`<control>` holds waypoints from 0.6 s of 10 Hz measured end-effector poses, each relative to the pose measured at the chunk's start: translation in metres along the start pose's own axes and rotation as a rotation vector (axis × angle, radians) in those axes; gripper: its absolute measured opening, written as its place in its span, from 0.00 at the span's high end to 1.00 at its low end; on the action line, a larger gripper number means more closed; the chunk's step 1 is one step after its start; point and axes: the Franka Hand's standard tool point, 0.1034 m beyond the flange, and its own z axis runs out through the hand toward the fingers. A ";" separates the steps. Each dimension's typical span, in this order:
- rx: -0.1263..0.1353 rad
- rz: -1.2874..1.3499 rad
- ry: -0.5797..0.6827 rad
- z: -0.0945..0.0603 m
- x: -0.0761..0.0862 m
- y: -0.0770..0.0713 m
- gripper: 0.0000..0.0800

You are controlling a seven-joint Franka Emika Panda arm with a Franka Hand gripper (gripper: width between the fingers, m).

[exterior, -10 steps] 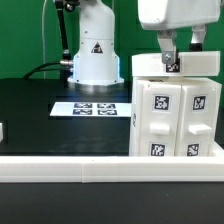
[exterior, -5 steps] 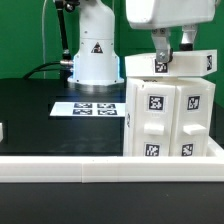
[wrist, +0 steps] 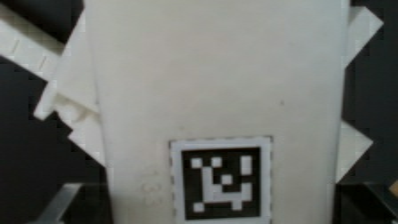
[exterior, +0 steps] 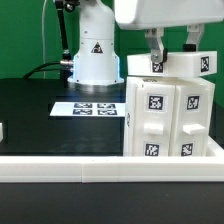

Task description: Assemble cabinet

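The cabinet (exterior: 165,120) is a tall white box with square black-and-white tags on its front panels. It stands at the exterior view's right on the black table. A white top panel (exterior: 178,64) with a tag lies across its top. My gripper (exterior: 170,50) comes down from above, with one finger on each side of that top panel, shut on it. In the wrist view the top panel (wrist: 205,90) fills the frame with its tag (wrist: 222,178) between my dark fingertips (wrist: 63,200); the gripper (wrist: 217,200) straddles it.
The marker board (exterior: 88,108) lies flat on the table left of the cabinet. The white robot base (exterior: 92,55) stands behind it. A white rail (exterior: 90,166) runs along the table's front. A small white piece (exterior: 2,130) shows at the exterior view's left edge.
My gripper has moved toward the exterior view's left with the top panel between its fingers. The cabinet has shifted slightly left with it.
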 end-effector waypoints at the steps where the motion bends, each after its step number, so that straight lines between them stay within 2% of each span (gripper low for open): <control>1: -0.002 0.071 0.004 0.000 0.000 0.001 0.30; 4: -0.014 0.402 0.035 0.001 0.003 0.000 0.30; 6: -0.011 0.598 0.039 0.001 0.003 0.000 0.30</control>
